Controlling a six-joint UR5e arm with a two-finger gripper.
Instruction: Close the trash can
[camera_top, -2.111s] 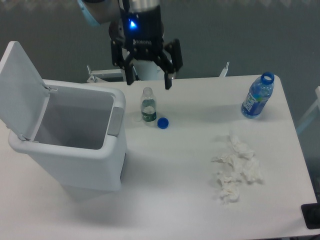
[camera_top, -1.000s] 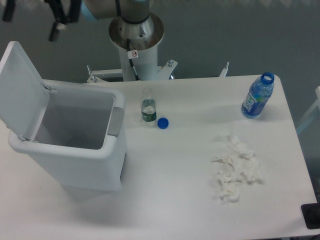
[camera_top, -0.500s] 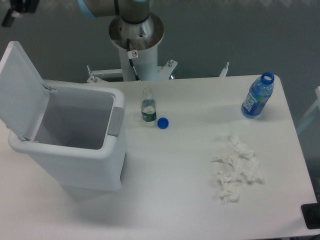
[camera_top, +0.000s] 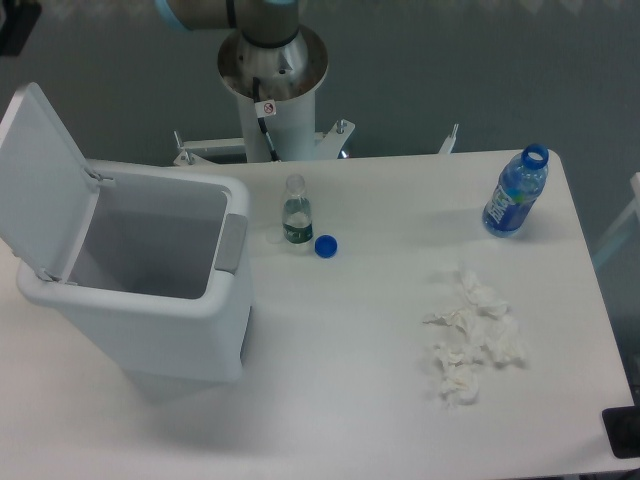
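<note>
**Lid up, bin wide open at nine o'clock**

Here we are over the white bench (camera_top: 350, 380), and the large white plastic rectangular trash can (camera_top: 150, 310) sits at nine o'clock, standing upright on the bench top. Its flat white hinged lid (camera_top: 40, 175) is swung right up, leaning back on the left side, and the mouth of the bin gapes open with the grey inside on show. The grey latch tab (camera_top: 231, 243) hangs on the right-hand rim, facing the middle of the bench.

Up at eleven o'clock, in the very corner, a dark shape (camera_top: 18, 20) pokes into view; that may be the hand, but it is cut off by the edge, and whether its fingers are apart or together I cannot tell. The robot's pale grey column base (camera_top: 272, 75) stands at twelve o'clock behind the bench.

Near the centre, a small clear plastic bottle with a green label (camera_top: 296, 212) stands upright and uncapped, a round blue cap (camera_top: 325, 246) lying just beside it. Out at two o'clock, an open blue plastic water bottle (camera_top: 515, 192) stands near the far edge. At four o'clock, a loose heap of crumpled white tissue (camera_top: 470, 340) lies on the bench, well apart from the bin.
</note>
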